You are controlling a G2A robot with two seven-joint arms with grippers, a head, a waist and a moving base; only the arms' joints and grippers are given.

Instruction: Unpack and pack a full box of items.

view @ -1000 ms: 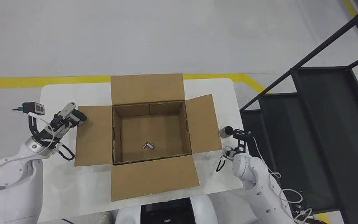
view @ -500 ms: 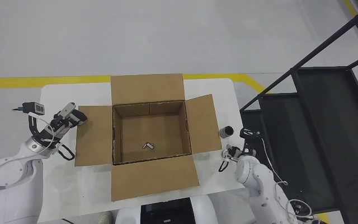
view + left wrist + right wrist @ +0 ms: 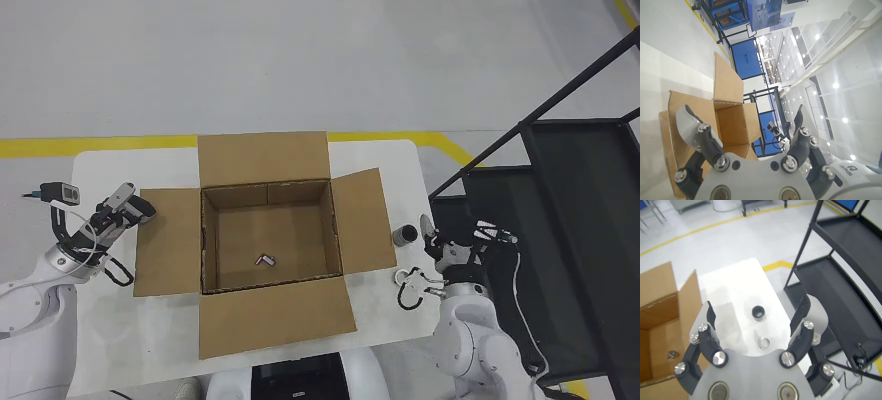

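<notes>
Plainly the cardboard box [image 3: 262,158] is nearly emptied: it stands open in the middle of the table [image 3: 380,165], flaps spread, with one small metal bracket [image 3: 265,260] lying on its floor. A dark cylinder [image 3: 758,314] stands upright near the table's right edge, and a small metal ring [image 3: 764,343] lies just beside it. The right gripper [image 3: 757,302] hangs to the right of these two with its fingers wide apart, holding nothing. The left gripper [image 3: 742,113] sits at the table's left edge beside the box's left flap, its fingers also apart and empty. A careless sweep on the right could likely tip the cylinder or push the ring off the edge. Reaching for the bracket, a finger could catch a wall or flap and drag the box.
</notes>
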